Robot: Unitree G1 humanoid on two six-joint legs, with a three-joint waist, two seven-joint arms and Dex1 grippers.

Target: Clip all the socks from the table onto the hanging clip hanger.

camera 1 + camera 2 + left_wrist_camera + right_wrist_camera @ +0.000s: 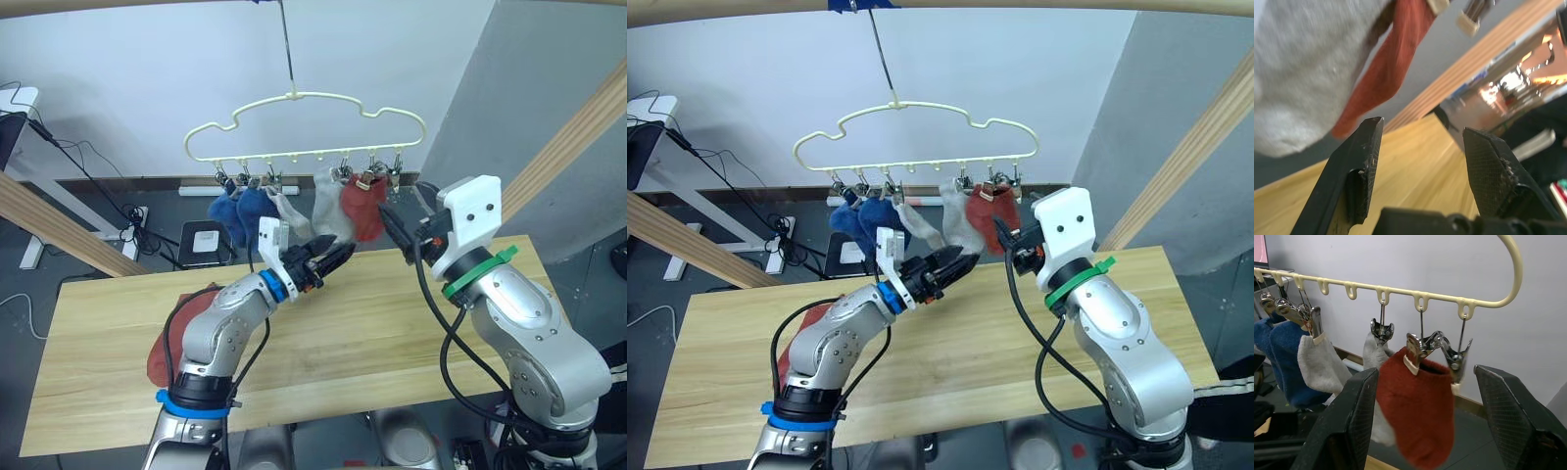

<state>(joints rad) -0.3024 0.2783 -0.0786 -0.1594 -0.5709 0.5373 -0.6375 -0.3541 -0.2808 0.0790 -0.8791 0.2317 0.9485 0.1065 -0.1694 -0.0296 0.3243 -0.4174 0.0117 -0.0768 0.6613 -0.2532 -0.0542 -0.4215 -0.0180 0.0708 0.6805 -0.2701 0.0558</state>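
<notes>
Five of six socks are up on the clip hanger: two blue socks on the clips at the robot's left end, then two grey socks, then one rust-red sock clipped near the right end. In the right wrist view one metal clip just beside the red sock hangs free, so that looks like the open slot for the last one. The remaining sock is rust-red and lies on the surface near its left front part, mostly hidden behind the left arm, well apart from the hanger. Left end effector is raised above the surface just below the hung grey socks, fingers apart, holding nothing; its wrist view shows grey and red fabric close ahead but not between the fingers. Right end effector is raised facing the hung red sock, fingers spread wide, also holding nothing. Judgement: task mostly done, one pick-and-clip cycle left, and neither arm is positioned over the last sock yet.
</notes>
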